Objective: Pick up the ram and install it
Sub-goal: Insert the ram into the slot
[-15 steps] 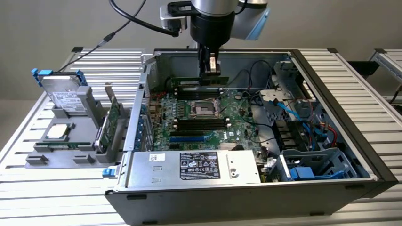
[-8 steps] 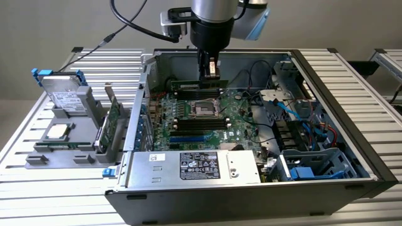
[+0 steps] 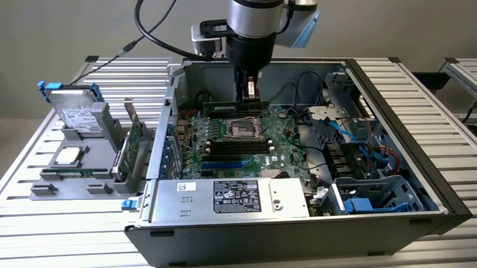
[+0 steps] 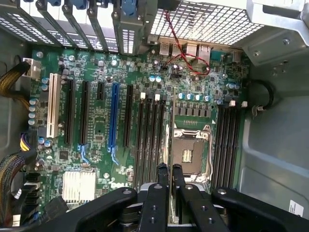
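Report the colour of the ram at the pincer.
The ram is green, best seen in the exterior view.

Silver arm (image 3: 256, 17) with blue cap (image 3: 304, 30), black fingers (image 4: 157, 203).

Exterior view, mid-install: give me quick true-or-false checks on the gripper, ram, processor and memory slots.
The gripper holds the long, thin green ram stick inside the open black computer case. True.
The square silver processor chip sits in the motherboard's socket. False: it lies on the grey tray outside the case; the socket is empty.
The black memory slots are all filled. False: four stand empty.
The silver hard drive with blue rails rests on the tray. True.
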Tool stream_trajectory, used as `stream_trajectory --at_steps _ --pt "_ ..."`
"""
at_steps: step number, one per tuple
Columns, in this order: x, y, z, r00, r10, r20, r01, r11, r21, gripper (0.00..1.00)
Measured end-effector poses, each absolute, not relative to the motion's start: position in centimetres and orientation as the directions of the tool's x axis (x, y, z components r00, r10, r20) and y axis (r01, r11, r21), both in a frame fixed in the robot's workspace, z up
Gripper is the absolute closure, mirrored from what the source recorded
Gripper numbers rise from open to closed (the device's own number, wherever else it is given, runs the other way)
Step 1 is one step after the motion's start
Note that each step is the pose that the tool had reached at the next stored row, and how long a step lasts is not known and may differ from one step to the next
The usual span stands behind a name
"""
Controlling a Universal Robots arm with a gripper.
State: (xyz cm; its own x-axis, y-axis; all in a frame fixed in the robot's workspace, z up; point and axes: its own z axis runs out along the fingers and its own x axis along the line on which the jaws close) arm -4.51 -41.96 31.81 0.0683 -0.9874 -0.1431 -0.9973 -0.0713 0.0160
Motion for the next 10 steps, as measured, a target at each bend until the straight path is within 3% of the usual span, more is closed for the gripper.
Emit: stream_trajectory --at_steps 10 --pt "-4.22 -42.34 30.87 0.068 -0.990 -0.120 -0.997 -0.071 0.018 0.85"
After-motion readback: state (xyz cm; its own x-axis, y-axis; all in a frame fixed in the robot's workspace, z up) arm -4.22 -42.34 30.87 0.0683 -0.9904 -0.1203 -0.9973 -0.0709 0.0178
